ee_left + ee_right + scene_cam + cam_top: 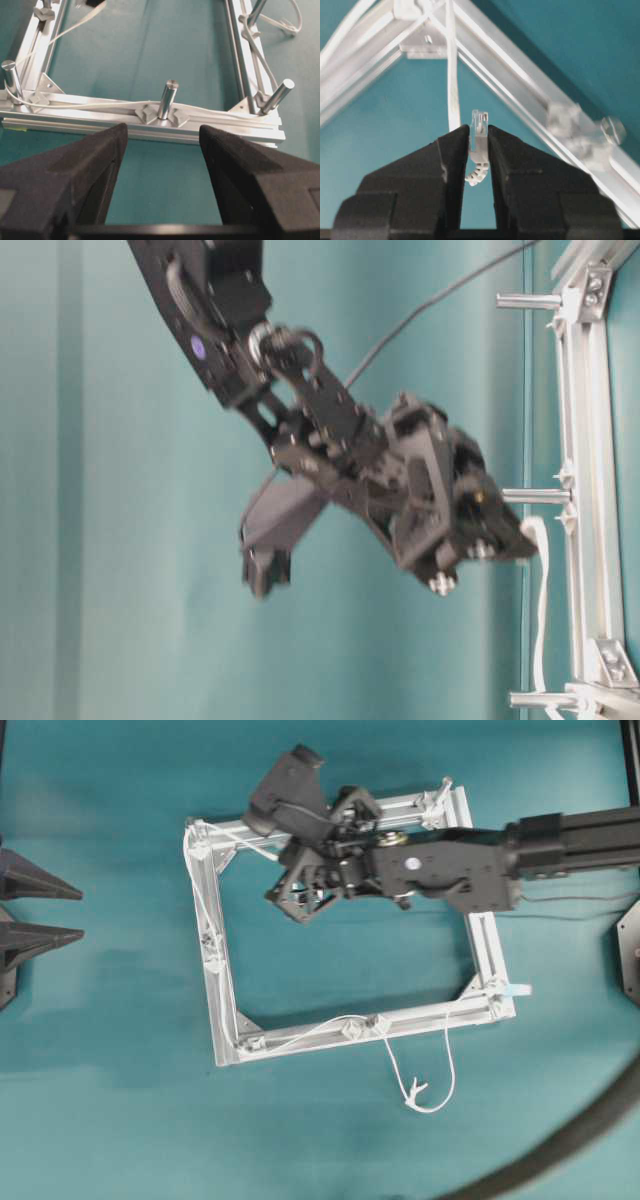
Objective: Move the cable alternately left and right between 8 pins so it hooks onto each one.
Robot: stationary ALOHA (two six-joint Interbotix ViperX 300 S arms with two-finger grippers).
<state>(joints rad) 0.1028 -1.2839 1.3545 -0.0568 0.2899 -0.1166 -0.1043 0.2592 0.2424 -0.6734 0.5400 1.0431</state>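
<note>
Two grippers: right gripper pinching the cable's clear plug; left gripper spread wide before the frame

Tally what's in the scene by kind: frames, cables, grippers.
frame: 1
cable: 1
grippers: 2 (left gripper open, right gripper shut on the cable's plug)
Total: 4
</note>
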